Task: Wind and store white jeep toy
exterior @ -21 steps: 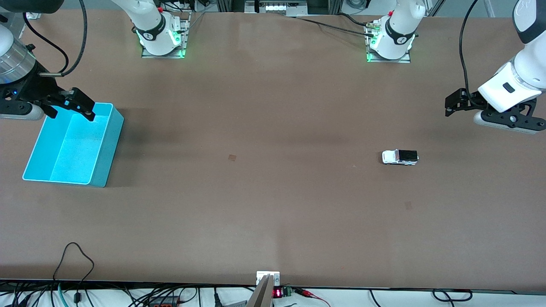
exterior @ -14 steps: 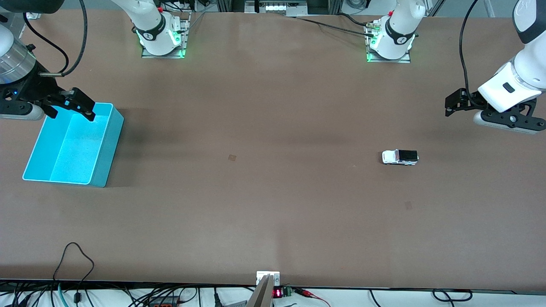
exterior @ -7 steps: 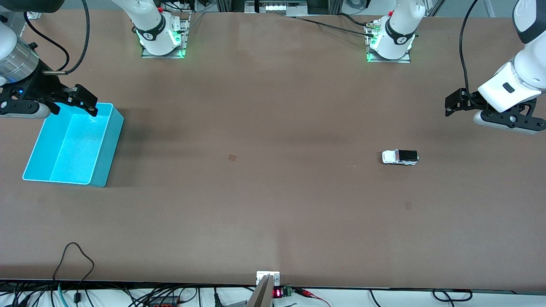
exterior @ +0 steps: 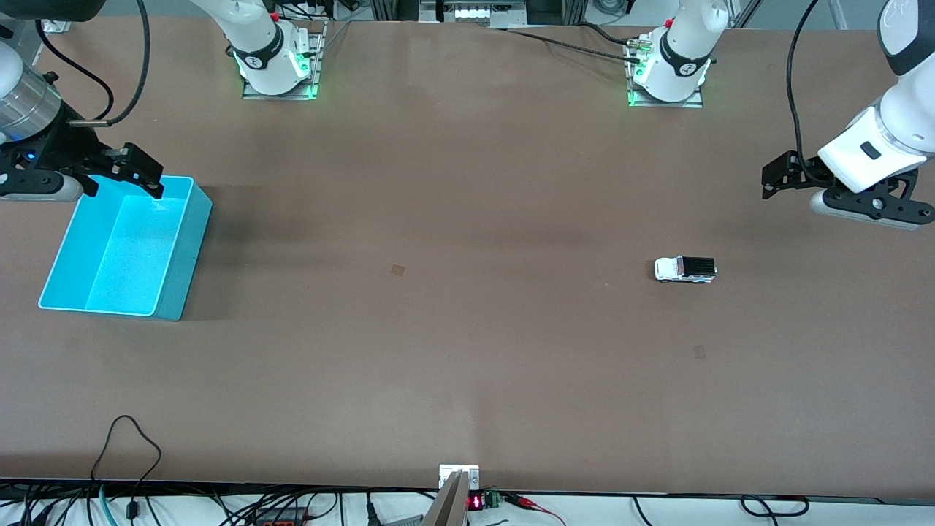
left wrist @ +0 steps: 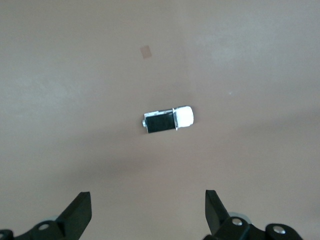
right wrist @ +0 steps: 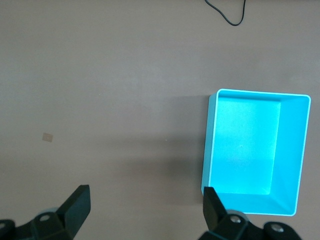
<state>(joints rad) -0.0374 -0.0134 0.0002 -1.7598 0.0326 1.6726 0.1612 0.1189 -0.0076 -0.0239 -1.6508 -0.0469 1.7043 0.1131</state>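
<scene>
jeep: white jeep toy (exterior: 685,269) sits on its wheels on the brown desk (exterior: 467,329), toward left arm's end. black rear roof panel points to that end of the desk, white hood points toward the middle. nothing touching it. left wrist view shows it too (left wrist: 167,120), alone on bare desk.
bin: cyan bin (exterior: 177,252) at right arm's end of desk, well apart from jeep. upright, open top, inside looks bare. also in right wrist view (right wrist: 289,150).
left claw: left claw (exterior: 776,175) up in the air over open desk toward left arm's end, not over the jeep. fingers (left wrist: 77,216) spread wide, holding nothing.
right claw: right claw (exterior: 139,174) in the air over the bin's rim on the robot-base side. fingers (right wrist: 75,205) spread wide, holding nothing.
marks: small tan patch (exterior: 397,269) on desk near the middle, between bin and jeep; fainter patch (exterior: 699,352) nearer the front cam than the jeep.
misc: black cable loop (exterior: 128,438) lies on desk at the front edge, on right arm's end.
</scene>
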